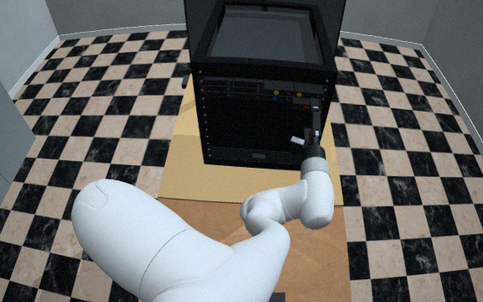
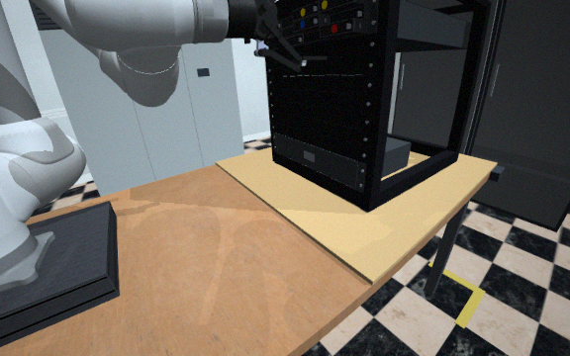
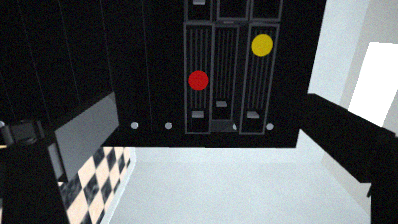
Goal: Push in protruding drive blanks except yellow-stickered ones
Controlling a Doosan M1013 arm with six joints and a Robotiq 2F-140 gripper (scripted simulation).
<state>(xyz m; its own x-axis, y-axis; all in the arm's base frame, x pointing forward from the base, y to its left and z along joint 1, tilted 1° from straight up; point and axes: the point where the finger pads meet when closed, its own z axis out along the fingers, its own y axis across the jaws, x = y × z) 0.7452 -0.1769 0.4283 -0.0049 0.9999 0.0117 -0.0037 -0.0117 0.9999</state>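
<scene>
The black rack (image 1: 264, 79) stands on the pale board (image 1: 191, 176), and it also shows in the exterior view (image 2: 359, 99). Near its top is a row of drive blanks. One carries a red sticker (image 3: 198, 80), also seen from above (image 1: 306, 106). One carries a yellow sticker (image 3: 262, 45), and a plain blank (image 3: 225, 75) sits between them. Further left are a blue sticker (image 1: 274, 99) and another yellow one (image 1: 276, 92). I cannot tell which blanks stick out. My gripper (image 1: 307, 126) is open and empty, just in front of the rack's right side, apart from the blanks.
The rack's lower front is a dark panel with a small label (image 2: 309, 156). The arm's base sits on a black plate (image 2: 43, 267) on the brown table. Grey cabinets (image 2: 181, 99) stand behind, and a dark cabinet (image 2: 537, 99) stands to the right.
</scene>
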